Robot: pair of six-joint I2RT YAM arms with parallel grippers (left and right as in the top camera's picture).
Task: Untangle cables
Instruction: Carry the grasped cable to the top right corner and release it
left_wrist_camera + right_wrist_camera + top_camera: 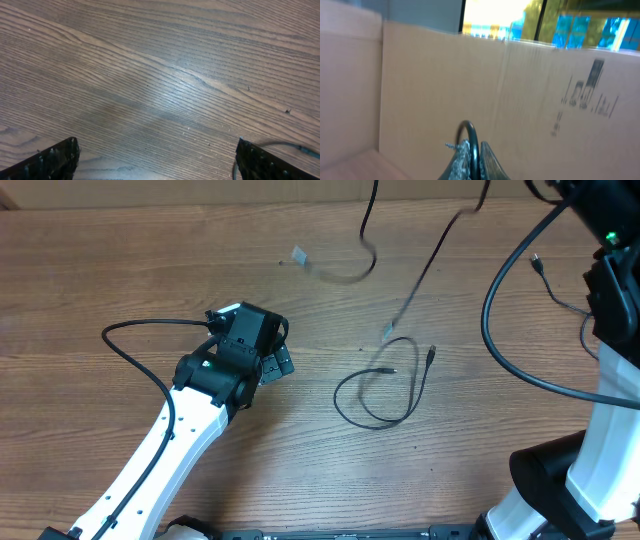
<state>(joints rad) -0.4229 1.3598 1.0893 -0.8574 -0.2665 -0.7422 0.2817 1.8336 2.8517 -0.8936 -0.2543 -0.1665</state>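
The cables (385,395) are thin black cords. One part lies as a loop on the wooden table right of centre, with a plug end (431,352). Blurred strands (425,265) hang in from the top edge. My right gripper (476,160) is shut on a black cord (470,131) that arches over its fingertips and is held up high; the gripper itself lies outside the overhead view. My left gripper (278,360) is open and empty, low over bare wood (157,160), well left of the loop.
Thick black arm cables (130,345) curve beside the left arm and the right arm (500,340). Another thin cord with a plug (540,265) lies near the right arm. A cardboard wall (545,100) fills the right wrist view. A thin cord (282,144) shows by the left gripper's right finger.
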